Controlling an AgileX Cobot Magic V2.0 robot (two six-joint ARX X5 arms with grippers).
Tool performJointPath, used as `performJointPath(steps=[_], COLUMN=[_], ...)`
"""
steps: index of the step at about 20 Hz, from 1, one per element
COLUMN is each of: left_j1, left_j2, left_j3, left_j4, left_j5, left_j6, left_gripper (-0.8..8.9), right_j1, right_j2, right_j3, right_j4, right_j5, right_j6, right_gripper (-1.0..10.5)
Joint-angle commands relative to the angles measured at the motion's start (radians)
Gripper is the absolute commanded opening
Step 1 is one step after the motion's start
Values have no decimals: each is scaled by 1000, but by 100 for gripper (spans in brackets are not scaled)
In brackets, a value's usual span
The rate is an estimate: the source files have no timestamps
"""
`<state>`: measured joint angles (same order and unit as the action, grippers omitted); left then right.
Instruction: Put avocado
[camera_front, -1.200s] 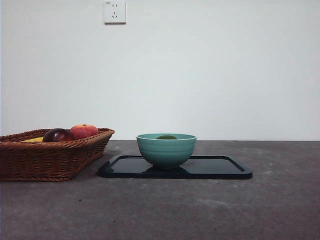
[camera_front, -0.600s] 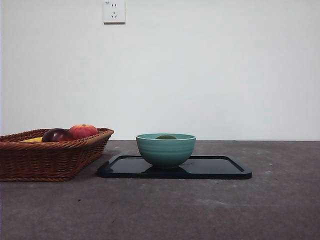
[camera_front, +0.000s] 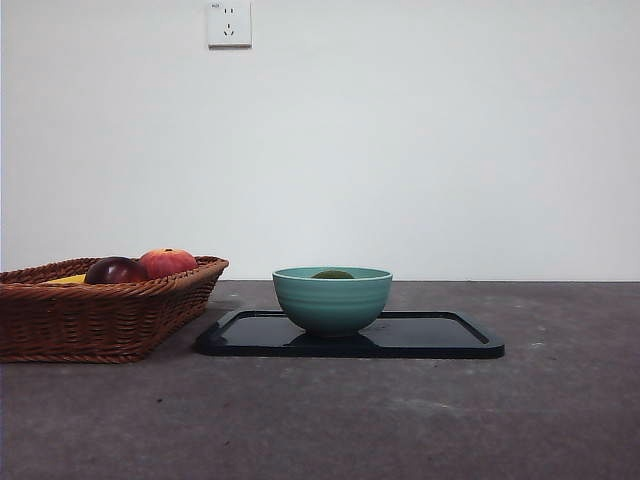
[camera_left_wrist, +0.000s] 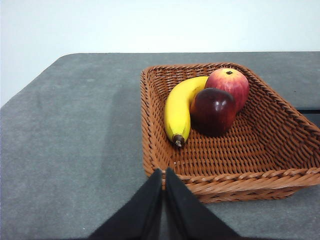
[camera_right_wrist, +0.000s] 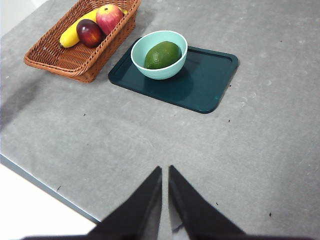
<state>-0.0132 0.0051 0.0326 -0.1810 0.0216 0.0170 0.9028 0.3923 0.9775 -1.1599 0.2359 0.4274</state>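
So the avocado (camera_right_wrist: 162, 54) is sitting inside the teal bowl (camera_right_wrist: 159, 54), and the bowl is on the dark tray (camera_right_wrist: 205, 85), next to the wicker basket (camera_right_wrist: 82, 62). From the low front camera you only catch a sliver of green poking over the rim.

The relation that matters: the right gripper (camera_right_wrist: 165, 172) is well back from the tray, up over the bare bench (camera_right_wrist: 150, 140), and the avocado lies almost straight ahead of its jaws, far out. Its long axis runs slightly across that line rather than pointing at the jaws. Those jaws are nearly together, just a thin slit between the tips, holding nothing.

The left gripper (camera_left_wrist: 163, 175) has its jaws pressed shut and empty, just short of the basket's near wall (only the banana (camera_left_wrist: 181, 107), dark maroon fruit (camera_left_wrist: 213, 111) and red-orange fruit (camera_left_wrist: 228, 84) in there). No avocado shows in its view, so I'd call the right arm the better placed 1 of the 2. Honestly the fruit looks placed already.
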Motion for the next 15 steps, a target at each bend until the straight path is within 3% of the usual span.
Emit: performJointPath(steps=[1,9,12,15], left_j1=[2,2,2,2], left_j2=[-2,-2,-2,-2], left_j3=[-21,-21,-21,-21], left_j4=[-7,-7,-7,-7], left_j5=[-3,-3,-3,-3], left_j6=[14,14,14,14], left_gripper=[9,9,9,9], right_j1=[11,11,-66,-254], right_j2=[3,3,-17,-70], right_j3=[10,10,3,-129], right_j4=[11,11,29,274], right_j5=[1,1,58,135], right_j6=[10,10,-126,-301], right_gripper=[16,16,16,16])
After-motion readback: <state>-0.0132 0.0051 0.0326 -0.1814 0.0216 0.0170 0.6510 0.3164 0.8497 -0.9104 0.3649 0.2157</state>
